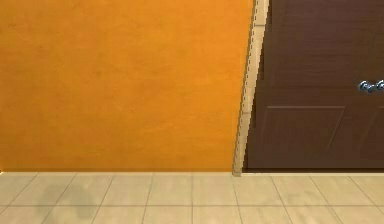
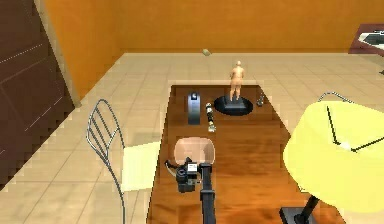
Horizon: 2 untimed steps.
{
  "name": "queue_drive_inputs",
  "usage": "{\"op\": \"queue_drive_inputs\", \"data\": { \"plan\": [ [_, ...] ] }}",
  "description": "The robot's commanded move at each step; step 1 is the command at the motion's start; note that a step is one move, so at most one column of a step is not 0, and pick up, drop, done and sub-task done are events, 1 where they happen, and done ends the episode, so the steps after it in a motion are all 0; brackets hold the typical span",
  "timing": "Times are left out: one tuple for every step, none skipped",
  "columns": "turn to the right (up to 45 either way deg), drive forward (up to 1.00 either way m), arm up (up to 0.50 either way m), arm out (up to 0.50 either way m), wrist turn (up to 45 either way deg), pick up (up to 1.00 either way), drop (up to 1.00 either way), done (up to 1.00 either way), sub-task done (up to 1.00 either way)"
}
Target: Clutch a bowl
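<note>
On the brown wooden table (image 2: 250,160) in the arm side view lies a pale tan rounded bowl (image 2: 196,150), near the table's left edge. My gripper (image 2: 185,178) is at the bowl's near side, at the end of the dark arm bar (image 2: 210,205) that rises from the bottom edge. The bowl rests on the table right at the gripper's far end, so I cannot tell whether the gripper holds anything or touches it.
A wire-backed chair (image 2: 108,140) stands at the table's left. Farther along the table are a dark box (image 2: 193,104), a small bottle (image 2: 212,119) and a figurine on a round base (image 2: 236,88). A yellow lamp shade (image 2: 335,150) is right. An orange wall (image 1: 120,80) and dark door (image 1: 320,80) are ahead.
</note>
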Motion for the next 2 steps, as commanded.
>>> {"op": "queue_drive_inputs", "data": {
  "plan": [
    [0.0, 0.00, 0.10, 0.00, 0.0, 0.00, 0.00, 0.00, 0.00],
    [0.0, 0.00, 0.00, 0.00, 0.0, 0.00, 0.00, 1.00, 0.00]
  ]
}}
